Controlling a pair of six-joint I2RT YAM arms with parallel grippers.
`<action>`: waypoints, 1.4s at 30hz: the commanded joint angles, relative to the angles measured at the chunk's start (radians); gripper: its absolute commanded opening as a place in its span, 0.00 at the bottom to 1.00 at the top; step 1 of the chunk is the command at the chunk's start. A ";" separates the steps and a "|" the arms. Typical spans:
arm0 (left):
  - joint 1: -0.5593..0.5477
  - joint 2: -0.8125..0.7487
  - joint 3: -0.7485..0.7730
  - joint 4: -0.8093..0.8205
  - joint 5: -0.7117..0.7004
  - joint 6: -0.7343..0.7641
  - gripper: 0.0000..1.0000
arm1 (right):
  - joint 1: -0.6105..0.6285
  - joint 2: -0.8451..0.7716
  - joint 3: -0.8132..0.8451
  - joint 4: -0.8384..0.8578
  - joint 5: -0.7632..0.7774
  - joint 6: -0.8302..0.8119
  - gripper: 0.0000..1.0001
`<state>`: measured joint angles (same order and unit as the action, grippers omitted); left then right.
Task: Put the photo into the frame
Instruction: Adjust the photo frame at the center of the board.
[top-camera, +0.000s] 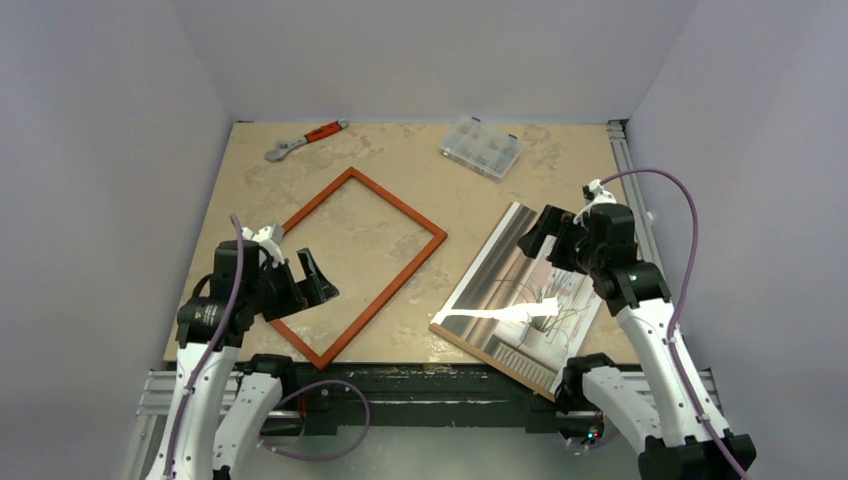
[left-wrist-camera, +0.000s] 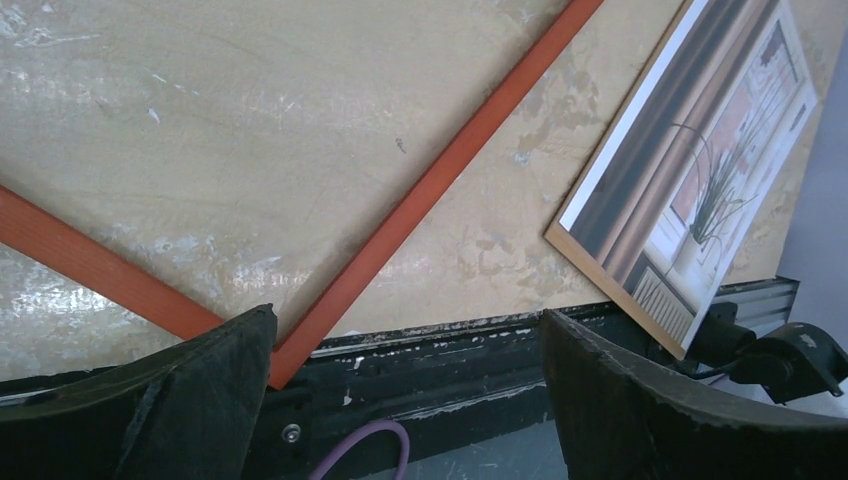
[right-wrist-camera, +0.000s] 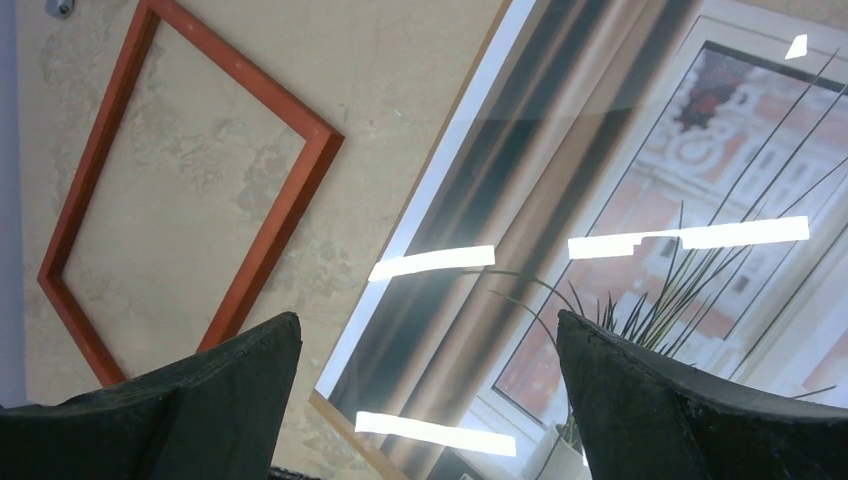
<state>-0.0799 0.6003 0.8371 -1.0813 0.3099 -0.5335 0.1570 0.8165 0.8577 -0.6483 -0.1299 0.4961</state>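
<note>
The frame (top-camera: 384, 300) is a thin red-orange rectangle lying flat and skewed on the left half of the table; it also shows in both wrist views (left-wrist-camera: 440, 180) (right-wrist-camera: 270, 230). The photo (top-camera: 530, 300), a glossy print of a grassy plant by a window, lies face up on the right (left-wrist-camera: 690, 170) (right-wrist-camera: 600, 180), on a brown board (left-wrist-camera: 610, 285) whose edge shows beside it. My left gripper (top-camera: 312, 285) (left-wrist-camera: 410, 370) hovers open over the frame's near corner. Above the photo's far left part my right gripper (top-camera: 548, 243) (right-wrist-camera: 430, 390) hangs open and empty.
A red-handled wrench (top-camera: 305, 140) lies at the back left and a clear compartment box (top-camera: 482, 147) at the back centre. A black rail (top-camera: 430, 380) runs along the near table edge, and the photo's near corner overhangs it. Grey walls close in three sides.
</note>
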 joint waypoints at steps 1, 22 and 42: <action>0.000 0.057 0.036 0.008 -0.001 0.083 1.00 | 0.001 0.059 -0.009 -0.011 -0.068 -0.017 0.99; -0.372 0.455 0.089 0.090 -0.215 -0.006 0.99 | 0.001 0.172 -0.031 -0.082 -0.174 -0.003 0.98; -0.684 0.924 0.332 0.029 -0.445 -0.080 0.94 | 0.001 0.209 -0.105 -0.065 -0.252 -0.010 0.95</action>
<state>-0.7433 1.4773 1.0809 -1.0088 -0.0860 -0.6098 0.1570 1.0157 0.7570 -0.7403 -0.3420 0.4866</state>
